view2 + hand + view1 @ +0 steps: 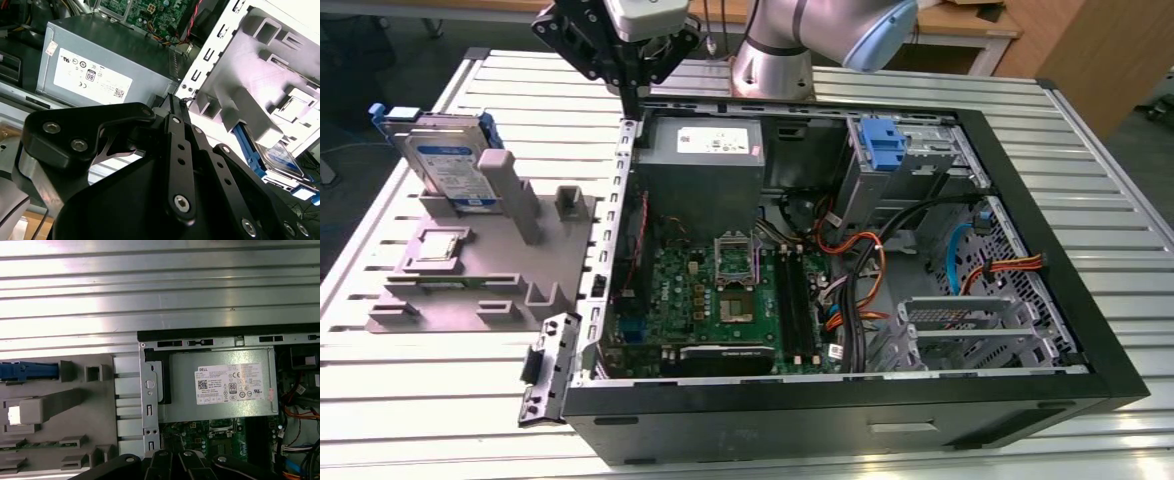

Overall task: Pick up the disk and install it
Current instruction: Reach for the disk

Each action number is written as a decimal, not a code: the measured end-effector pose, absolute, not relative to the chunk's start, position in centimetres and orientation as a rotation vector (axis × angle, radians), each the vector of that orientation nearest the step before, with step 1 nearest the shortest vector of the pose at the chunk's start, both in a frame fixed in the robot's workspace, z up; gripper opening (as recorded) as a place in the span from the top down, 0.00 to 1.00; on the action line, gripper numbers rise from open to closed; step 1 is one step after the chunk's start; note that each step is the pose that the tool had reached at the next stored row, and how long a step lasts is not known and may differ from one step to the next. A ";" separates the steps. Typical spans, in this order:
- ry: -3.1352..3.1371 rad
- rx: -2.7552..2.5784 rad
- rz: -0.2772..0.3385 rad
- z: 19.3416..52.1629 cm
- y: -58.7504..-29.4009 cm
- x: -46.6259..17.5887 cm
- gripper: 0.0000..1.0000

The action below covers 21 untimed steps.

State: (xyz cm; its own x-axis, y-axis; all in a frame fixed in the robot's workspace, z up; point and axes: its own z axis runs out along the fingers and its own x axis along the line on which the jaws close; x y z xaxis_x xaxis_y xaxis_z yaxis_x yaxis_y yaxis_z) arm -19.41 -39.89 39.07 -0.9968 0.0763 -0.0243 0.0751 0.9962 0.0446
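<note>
In the upper left of the exterior view the disk, a flat silver-grey hard drive with a white-and-blue label and blue plastic carrier rails, stands upright on its edge in a slot of a grey plastic fixture that rests on the ribbed silver metal table. Nothing grips it. Near the top of that view, left of centre, the black gripper hangs from the silver robot arm, pointing down over the far left corner of the open black computer case. It is well apart from the disk and just beside the large grey metal power-supply box with a white sticker. In the second wrist view the two slim black fingers lie against each other and meet at one tip, so the jaws are together with nothing between them. The disk shows beyond them, behind the posts of the fixture. Inside the case lie a green motherboard and, in the drive bay at the upper right, a bare blue plastic bracket
</note>
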 end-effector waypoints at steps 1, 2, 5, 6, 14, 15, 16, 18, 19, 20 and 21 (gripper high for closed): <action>3.113 0.118 0.068 39.1 -39.9 -19.5 0.90; 3.113 0.118 0.068 39.1 -39.9 -19.7 0.90; 3.113 0.118 0.068 39.0 -39.9 -20.2 0.90; 3.113 0.118 0.068 39.0 -39.9 -20.4 0.90; 3.113 0.118 0.068 39.0 -39.9 -20.7 0.90; 3.113 0.118 0.068 39.0 -39.9 -20.8 0.90; 3.113 0.118 0.068 39.0 -39.9 -20.8 0.90; 3.113 0.118 0.068 39.0 -39.9 -20.9 0.90; 3.113 0.118 0.068 39.0 -39.9 -21.0 0.90; 3.113 0.118 0.068 39.0 -39.9 -21.1 0.90; 3.113 0.118 0.068 39.0 -39.9 -21.2 0.90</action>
State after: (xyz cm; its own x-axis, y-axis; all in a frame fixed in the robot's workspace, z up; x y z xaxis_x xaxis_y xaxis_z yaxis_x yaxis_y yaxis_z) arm -21.15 -39.89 39.02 -0.9968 0.0762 -0.0244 0.0751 0.9962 0.0446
